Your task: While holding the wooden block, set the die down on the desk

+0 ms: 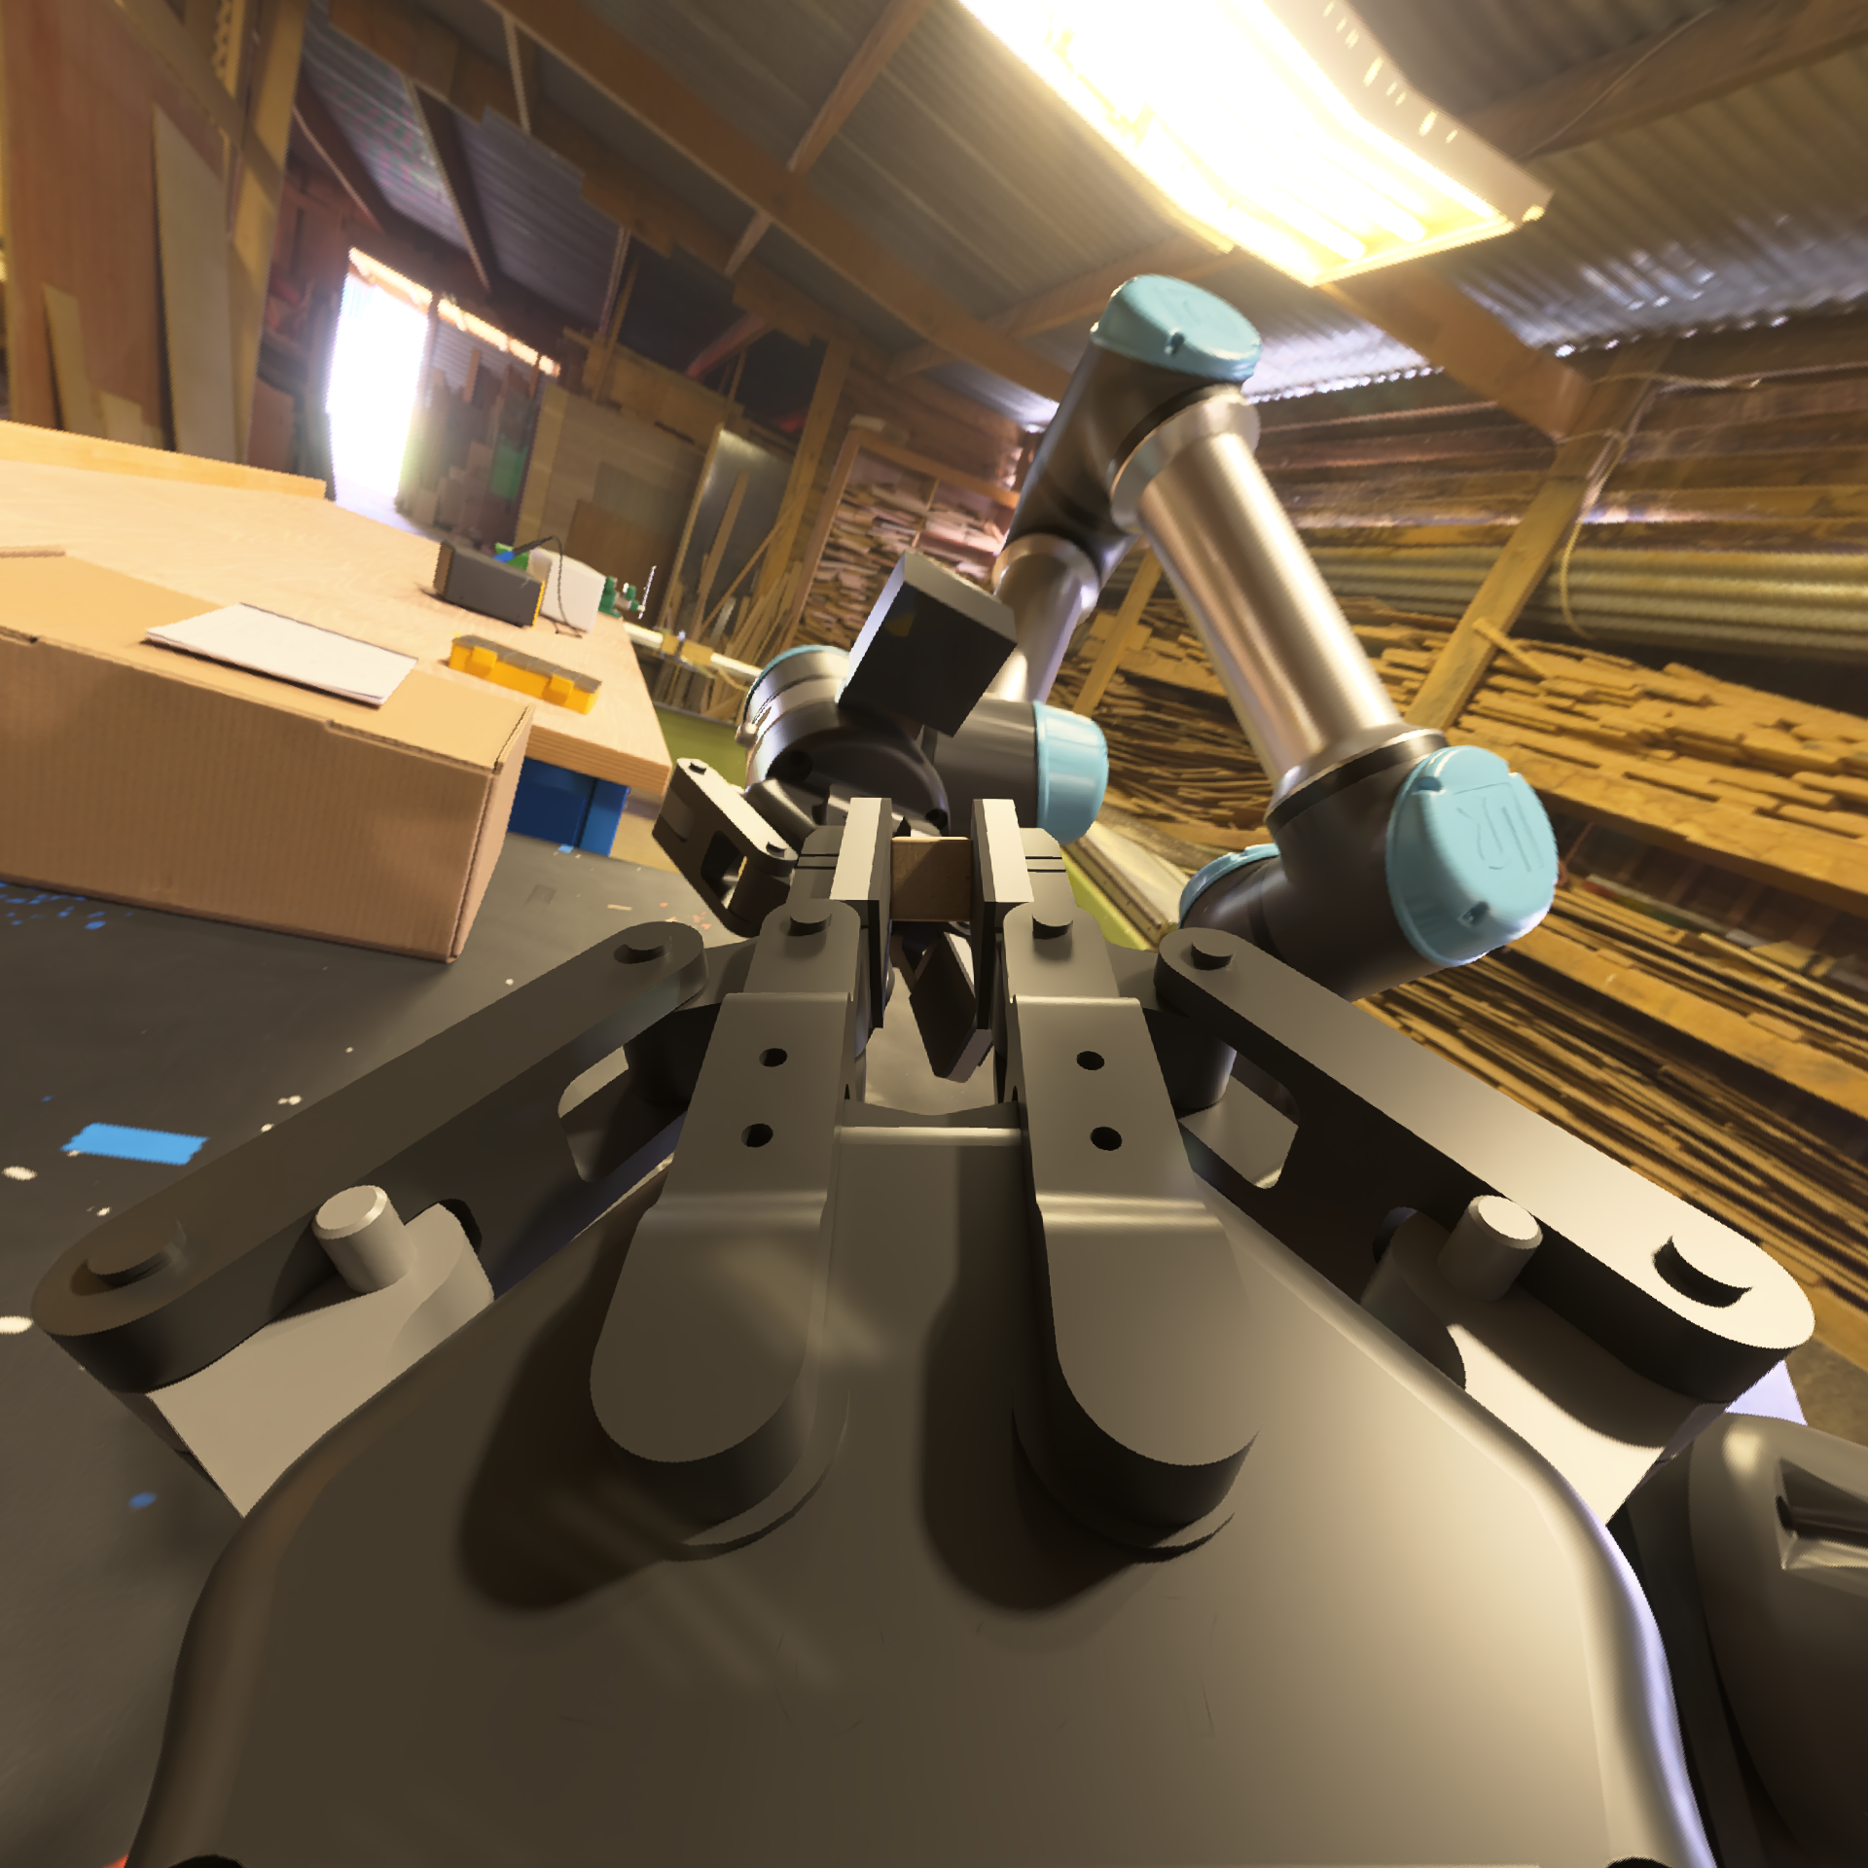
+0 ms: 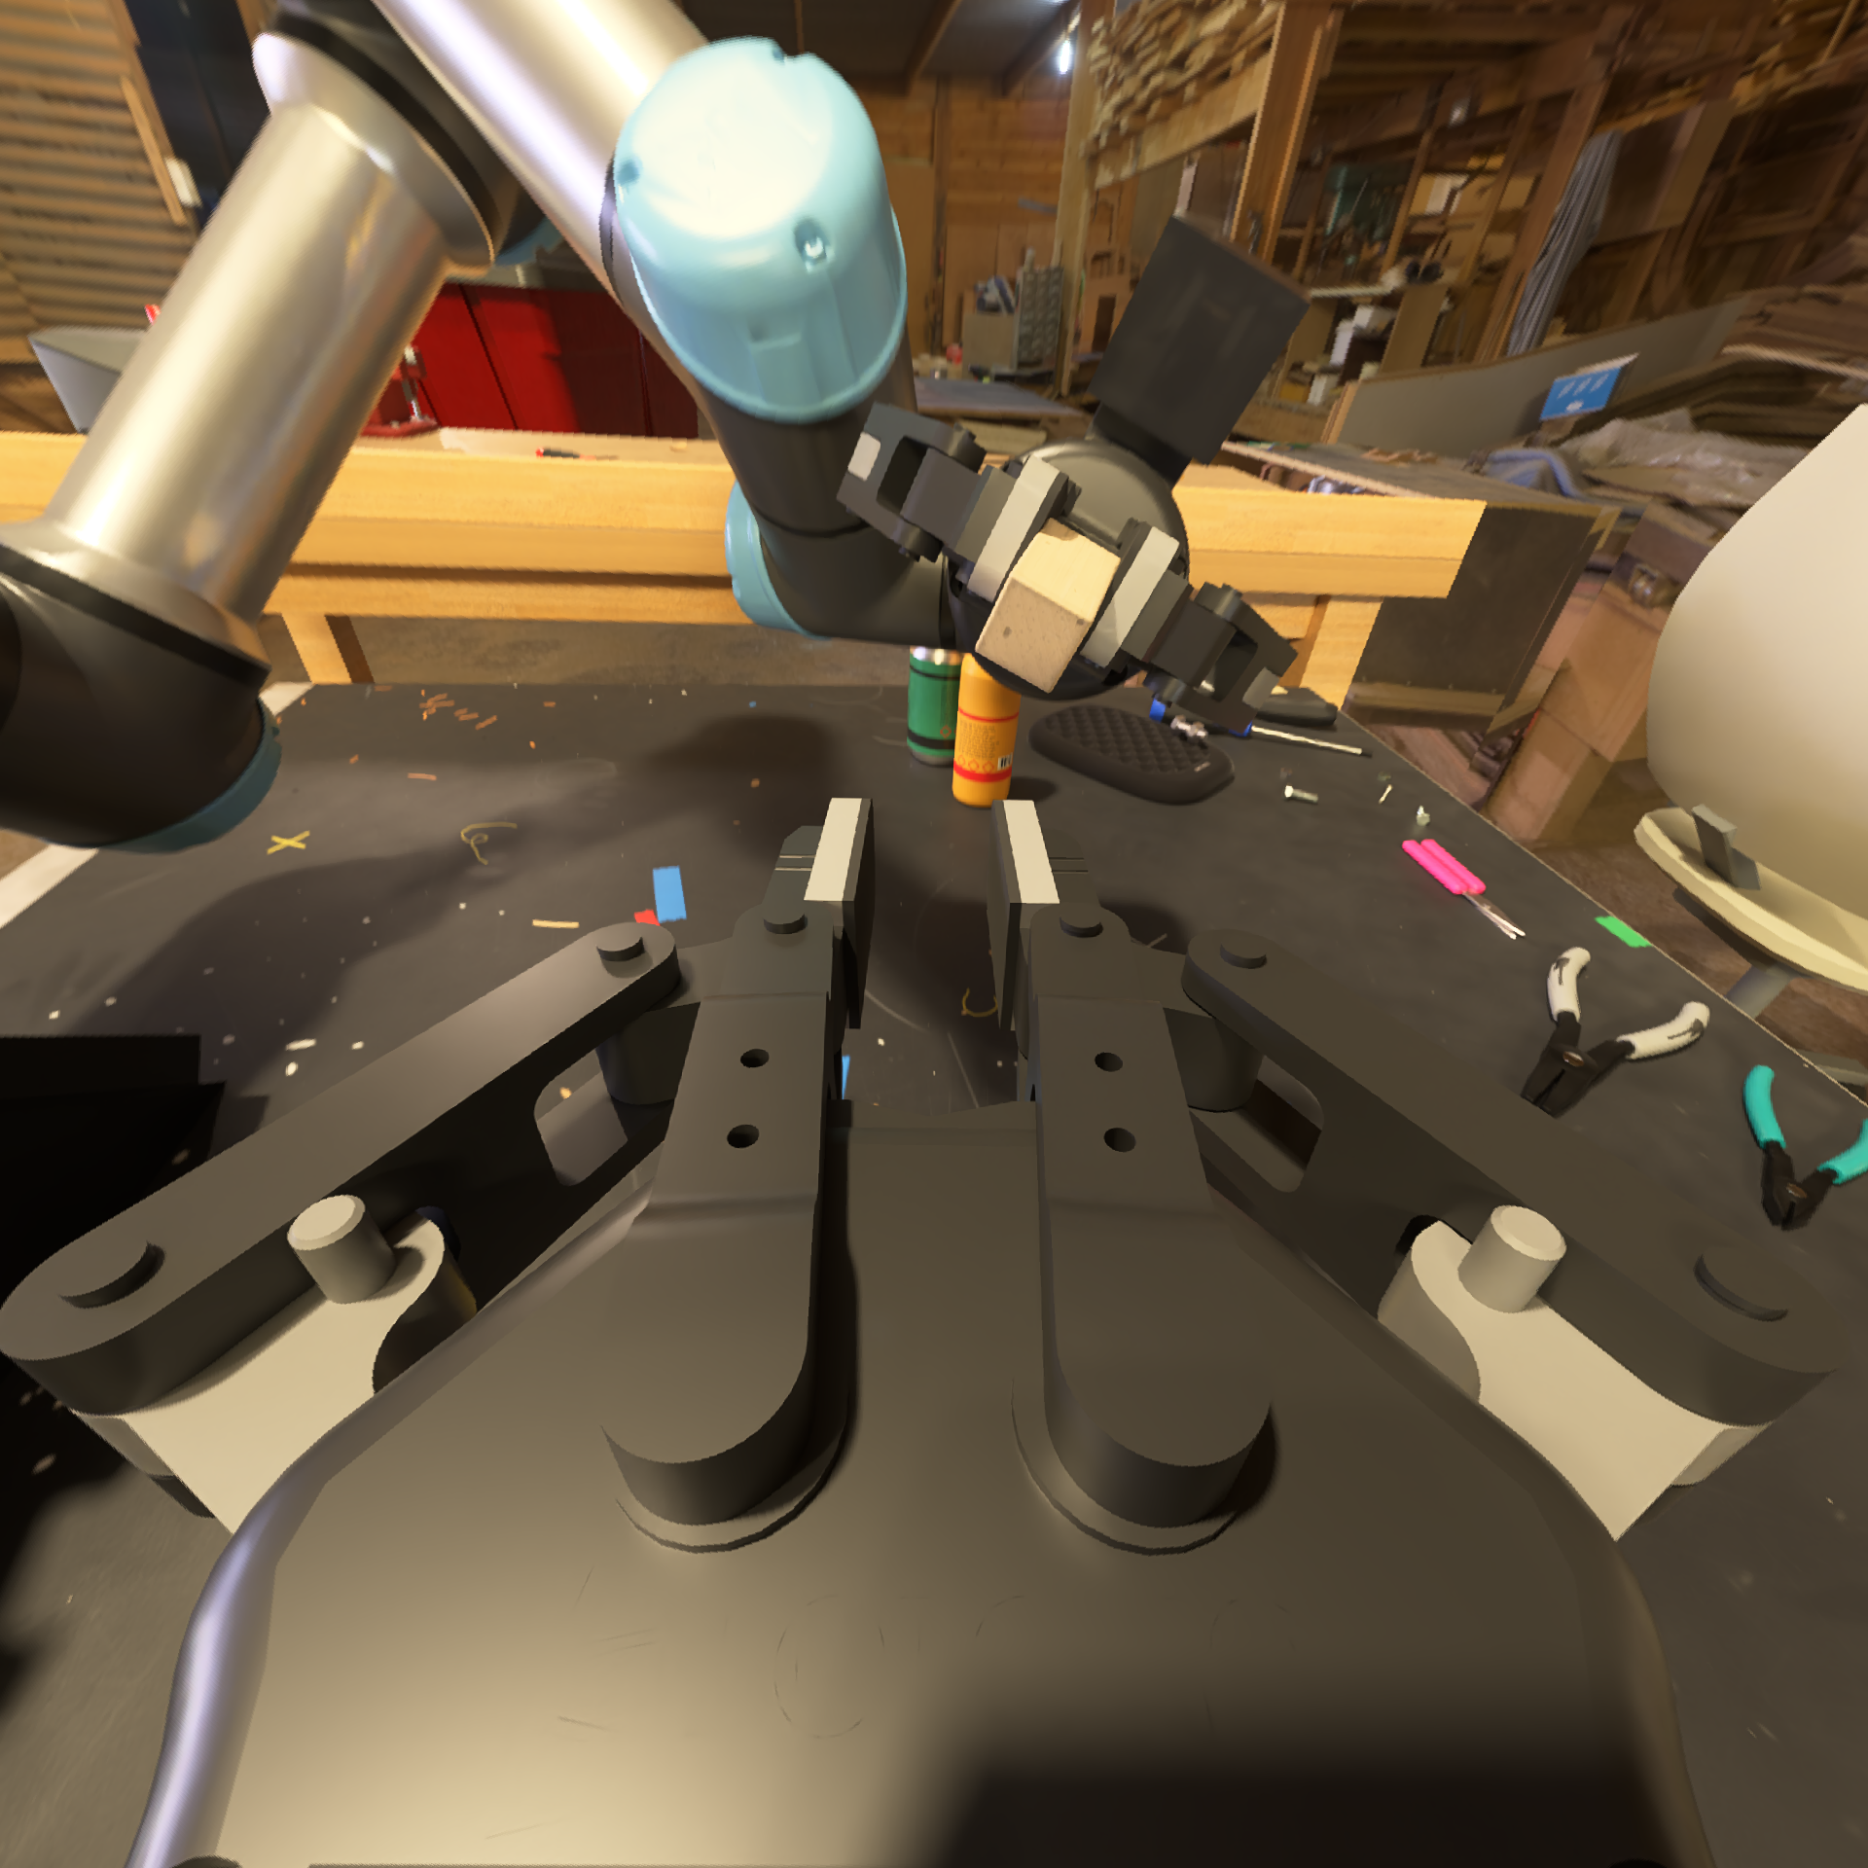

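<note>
My left gripper (image 1: 930,871) is shut on the small wooden block (image 1: 928,879), held in the air above the dark desk (image 1: 202,1061). The right wrist view shows the same block (image 2: 1046,606), pale and cube-like, clamped between the left gripper's fingers (image 2: 1142,576) above the far side of the desk (image 2: 505,910). My right gripper (image 2: 932,859) hovers low over the desk with a gap between its pads and nothing in it. I see no die in either view. The right arm (image 1: 1264,606) shows beyond the left fingers.
A green can (image 2: 932,708), an orange bottle (image 2: 983,743) and a black pad (image 2: 1132,753) stand at the far side. Pink scissors (image 2: 1440,867) and two pliers (image 2: 1607,1041) (image 2: 1799,1152) lie at the right. A cardboard box (image 1: 232,768) sits left of the left gripper.
</note>
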`<action>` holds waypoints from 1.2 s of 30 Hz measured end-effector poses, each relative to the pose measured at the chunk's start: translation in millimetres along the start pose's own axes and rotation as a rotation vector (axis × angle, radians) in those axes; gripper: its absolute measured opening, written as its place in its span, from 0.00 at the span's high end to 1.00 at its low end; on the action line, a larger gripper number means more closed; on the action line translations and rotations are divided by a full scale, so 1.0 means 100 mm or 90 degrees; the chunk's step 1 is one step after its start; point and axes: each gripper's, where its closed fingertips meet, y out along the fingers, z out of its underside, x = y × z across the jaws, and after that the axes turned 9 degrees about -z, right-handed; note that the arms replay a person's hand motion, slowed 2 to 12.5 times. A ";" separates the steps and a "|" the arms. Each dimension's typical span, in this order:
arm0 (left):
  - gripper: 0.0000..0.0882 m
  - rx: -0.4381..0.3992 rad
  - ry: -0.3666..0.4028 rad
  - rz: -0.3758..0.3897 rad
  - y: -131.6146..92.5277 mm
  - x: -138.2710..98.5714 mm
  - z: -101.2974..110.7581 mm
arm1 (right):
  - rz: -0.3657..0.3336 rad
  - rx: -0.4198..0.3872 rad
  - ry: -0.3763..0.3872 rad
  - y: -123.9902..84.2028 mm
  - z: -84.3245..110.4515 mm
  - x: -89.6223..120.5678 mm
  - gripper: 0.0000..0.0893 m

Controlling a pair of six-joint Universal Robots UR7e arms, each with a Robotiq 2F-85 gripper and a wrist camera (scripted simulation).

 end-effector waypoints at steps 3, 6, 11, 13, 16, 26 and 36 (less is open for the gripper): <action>0.84 0.027 0.009 -0.026 0.01 0.05 0.06 | -0.003 0.034 -0.004 -0.05 0.06 0.01 0.77; 0.84 0.058 0.018 -0.060 0.01 0.11 0.12 | -0.002 0.067 -0.008 -0.12 0.12 0.01 0.77; 0.84 0.115 0.035 -0.138 -0.01 0.26 0.25 | 0.004 0.114 -0.012 -0.26 0.20 0.00 0.78; 0.84 0.136 0.042 -0.173 -0.03 0.32 0.30 | 0.007 0.128 -0.012 -0.32 0.22 0.00 0.78; 0.84 0.163 0.052 -0.225 -0.06 0.42 0.37 | 0.013 0.146 -0.009 -0.43 0.25 0.00 0.78; 0.84 0.230 0.074 -0.352 -0.13 0.62 0.58 | 0.043 0.172 0.014 -0.76 0.26 -0.01 0.78; 0.84 0.311 0.067 -0.390 -0.07 0.65 0.93 | 0.084 0.170 0.028 -1.01 0.20 -0.02 0.78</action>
